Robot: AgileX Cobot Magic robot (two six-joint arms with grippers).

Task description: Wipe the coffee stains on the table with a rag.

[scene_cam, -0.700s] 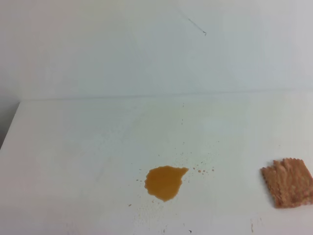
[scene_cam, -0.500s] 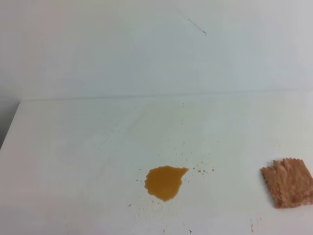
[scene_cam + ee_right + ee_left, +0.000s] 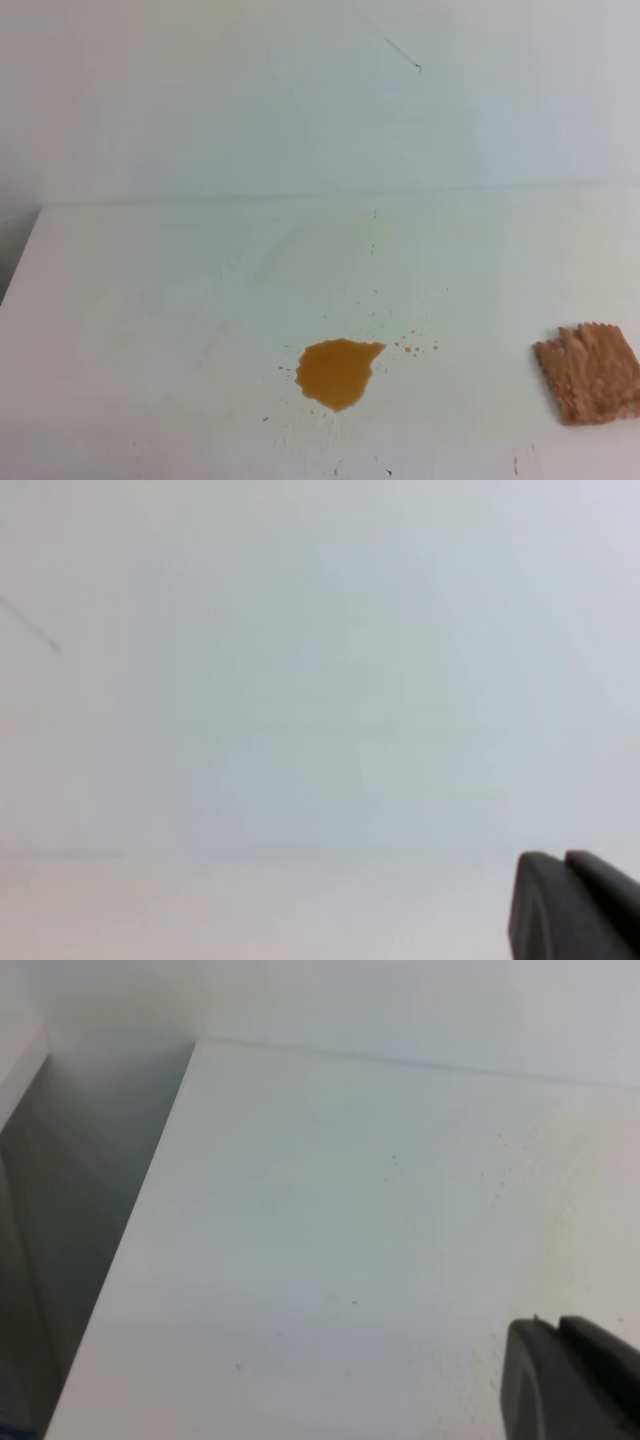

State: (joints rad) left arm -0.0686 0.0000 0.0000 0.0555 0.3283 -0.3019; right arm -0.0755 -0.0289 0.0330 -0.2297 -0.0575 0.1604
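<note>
Neither arm reached into the exterior high view; each showed only as dark fingertips at the lower right corner of its own wrist view. The left gripper (image 3: 557,1328) hung above the near left part of the table, its two black fingers pressed together with only a thin seam between them, holding nothing. The right gripper (image 3: 563,861) was likewise closed and empty, its camera tilted toward the pale blank wall (image 3: 320,680), where a thin dark scratch (image 3: 30,627) ran at the left. The exterior high view alone showed the task's things: the broad white table with faint dark specks (image 3: 150,300), the amber orange-brown coffee stains (image 3: 337,371) pooled near the middle of its near side with tiny specks scattered to the right and around, and the small pinkish-brown wrinkled rag with scalloped edges (image 3: 589,373) lying flat near the right edge, well apart from the blotch. The left wrist view showed the table's left edge (image 3: 165,1160) and the grey gap beside it. No writing or label could be read anywhere.
</note>
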